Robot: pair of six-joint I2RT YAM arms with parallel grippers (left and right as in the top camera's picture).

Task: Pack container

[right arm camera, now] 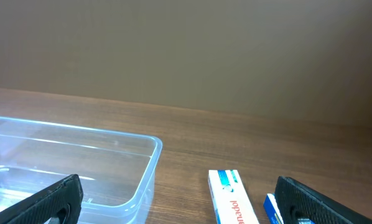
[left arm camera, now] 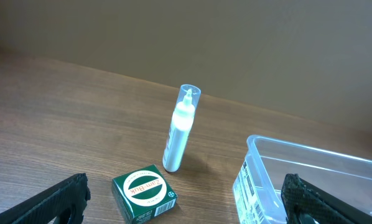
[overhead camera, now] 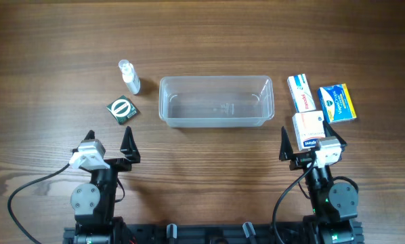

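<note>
Tabletop (overhead camera: 202, 41): wooden, carrying everything.
Container (overhead camera: 216, 102): sitting ahead of both hands, between them.
Left hand (overhead camera: 109, 138): hovering, fingers apart, gripping nothing.
Right hand (right arm camera: 186, 203): hovering, fingers apart.
Boxes (overhead camera: 337, 102): three lying ahead of right hand.
Bottle (overhead camera: 129, 76): sitting ahead of left hand, beyond green box (overhead camera: 122, 110).

The wooden table (overhead camera: 209, 34) carries all of it. Straight ahead of my left gripper (overhead camera: 109, 139) lies a green box (overhead camera: 122, 110), and just past that stands a bottle (overhead camera: 129, 76). The tub (overhead camera: 216, 82) sits ahead, between my two arms. Right at my right gripper (overhead camera: 309, 144) lies a red-marked box (overhead camera: 308, 126). Beyond it lie a white box (overhead camera: 301, 92) and, to its right, a blue box (overhead camera: 338, 102).
</note>
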